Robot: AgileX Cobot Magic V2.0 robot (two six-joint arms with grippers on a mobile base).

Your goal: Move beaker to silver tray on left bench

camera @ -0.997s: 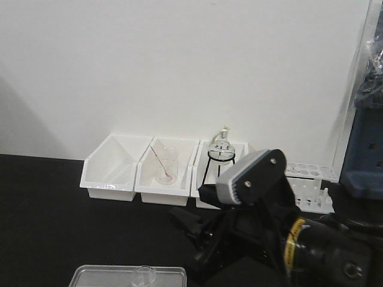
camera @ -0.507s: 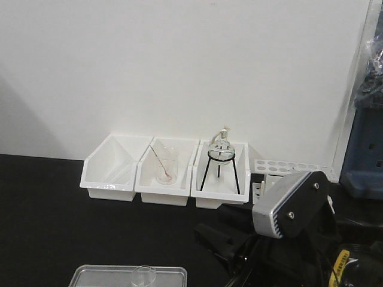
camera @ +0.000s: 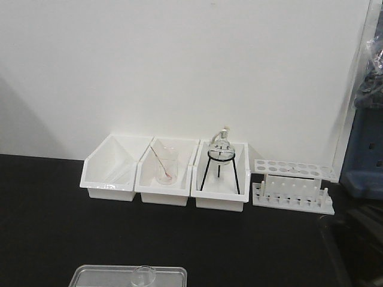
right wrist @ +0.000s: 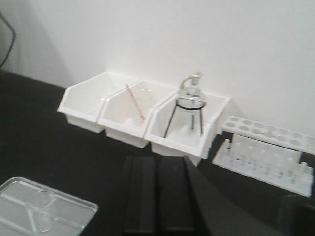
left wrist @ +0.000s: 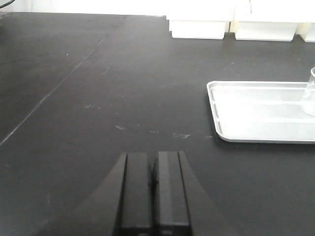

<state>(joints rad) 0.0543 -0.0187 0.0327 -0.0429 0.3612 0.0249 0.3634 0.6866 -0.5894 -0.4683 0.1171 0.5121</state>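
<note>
Both grippers are showing their fingers pressed together with nothing between them: the left gripper is hanging low over the left bench, off the near-left corner of the silver tray, and the right gripper is hanging above the bench in front of the white bins. One beaker is standing upright inside the silver tray, by its far rim, seen at the bottom edge of the front view; in the left wrist view only its left wall is showing at the tray's right end. Compared with a second ago, the right arm, which was filling the lower right of the front view beside the tray, is now almost gone from that view, leaving the test-tube rack and the flask on its tripod unobstructed, right of the tray's far side. Judgement: the beaker is resting free in the tray with the arm pulled clear, so the placement is looking complete and only retreat is remaining.
</note>
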